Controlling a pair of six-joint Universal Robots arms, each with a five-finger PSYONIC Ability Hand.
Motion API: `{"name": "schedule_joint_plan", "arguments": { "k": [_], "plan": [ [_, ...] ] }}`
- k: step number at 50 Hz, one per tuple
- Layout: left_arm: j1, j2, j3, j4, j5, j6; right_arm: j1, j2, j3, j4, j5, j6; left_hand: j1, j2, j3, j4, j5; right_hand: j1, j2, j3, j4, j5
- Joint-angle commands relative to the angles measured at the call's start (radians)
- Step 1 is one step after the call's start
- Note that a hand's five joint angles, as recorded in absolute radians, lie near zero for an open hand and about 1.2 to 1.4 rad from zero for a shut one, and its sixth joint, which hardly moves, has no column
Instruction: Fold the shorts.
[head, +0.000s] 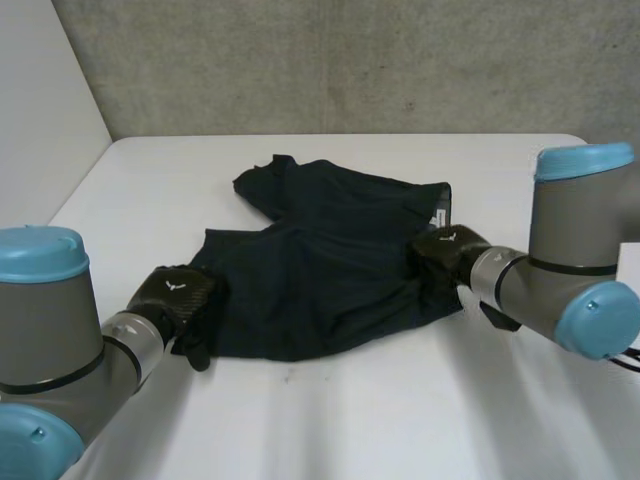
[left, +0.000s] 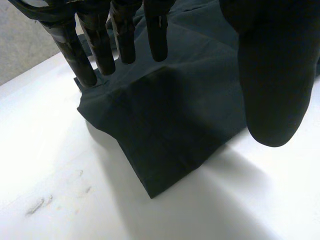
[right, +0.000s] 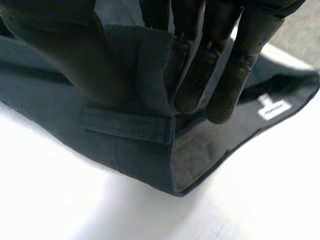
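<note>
Dark navy shorts (head: 320, 260) lie spread and rumpled on the white table (head: 350, 420). My left hand (head: 175, 295) is at the shorts' near left leg corner (left: 170, 120). Its fingers (left: 100, 45) are straight and just above the cloth, with the thumb (left: 275, 75) apart from them, holding nothing. My right hand (head: 445, 250) is at the shorts' right edge, on the waistband (right: 135, 150). Its thumb (right: 70, 55) and fingers (right: 225, 65) pinch a raised ridge of the waistband between them. A white label (right: 272, 107) shows inside the band past the fingertips.
A grey concrete wall (head: 350, 60) runs behind the table's far edge. Bare white tabletop lies in front of the shorts and on both sides of them.
</note>
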Motion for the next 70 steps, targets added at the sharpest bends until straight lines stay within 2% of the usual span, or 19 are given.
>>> {"name": "schedule_joint_plan", "arguments": {
  "k": [1,12,16,25,35,47,52,53,55,59,63,70],
  "plan": [
    [0.003,-0.002,-0.008,0.008,-0.005,0.004,-0.010,-0.154,0.158,-0.065,-0.014,0.000,0.049,0.067,0.061,0.068,0.073,0.459,0.227,0.215,0.208,0.253],
    [0.009,-0.032,-0.001,0.028,-0.005,0.007,-0.010,-0.268,0.330,-0.213,-0.002,0.006,0.155,0.173,0.167,0.174,0.179,0.459,0.227,0.215,0.208,0.253],
    [0.009,-0.049,0.000,0.033,-0.006,0.008,-0.018,-0.311,0.371,-0.266,0.003,0.055,0.161,0.179,0.173,0.180,0.185,0.459,0.227,0.215,0.208,0.253],
    [0.011,-0.080,0.005,0.048,-0.006,0.013,-0.072,-0.360,0.420,-0.302,0.015,0.179,0.202,0.220,0.214,0.221,0.226,0.459,0.227,0.215,0.208,0.253],
    [0.008,-0.081,-0.003,0.059,-0.006,0.021,-0.076,-0.360,0.429,-0.314,0.039,0.202,0.299,0.317,0.311,0.318,0.323,0.459,0.227,0.215,0.208,0.253],
    [-0.001,-0.127,0.000,0.076,-0.006,0.057,-0.070,-0.353,0.426,-0.332,0.065,0.204,0.539,0.557,0.551,0.558,0.563,0.459,0.227,0.215,0.208,0.253],
    [0.002,-0.127,0.003,0.102,-0.005,0.059,-0.072,-0.354,0.426,-0.331,0.065,0.204,0.818,0.836,0.830,0.837,0.842,0.459,0.227,0.215,0.208,0.253],
    [0.002,-0.127,0.006,0.115,-0.005,0.059,-0.070,-0.353,0.426,-0.332,0.065,0.204,0.964,0.982,0.976,0.983,0.988,0.459,0.227,0.215,0.208,0.253],
    [0.002,-0.129,0.008,0.131,-0.006,0.060,-0.070,-0.354,0.426,-0.331,0.065,0.204,1.073,1.091,1.085,1.092,1.097,0.459,0.227,0.215,0.208,0.253],
    [0.002,-0.135,0.015,0.166,-0.006,0.074,-0.069,-0.354,0.422,-0.328,0.064,0.202,1.073,1.091,1.086,1.092,1.098,0.459,0.227,0.215,0.208,0.253],
    [0.005,-0.146,0.023,0.165,-0.008,0.140,-0.069,-0.362,0.413,-0.323,0.065,0.192,1.073,1.091,1.086,1.092,1.098,0.459,0.227,0.215,0.208,0.253],
    [0.008,0.038,0.005,0.162,0.000,0.179,-0.078,-0.411,0.411,-0.291,0.064,0.155,1.073,1.091,1.086,1.092,1.098,0.459,0.227,0.215,0.208,0.253]
  ]
}}
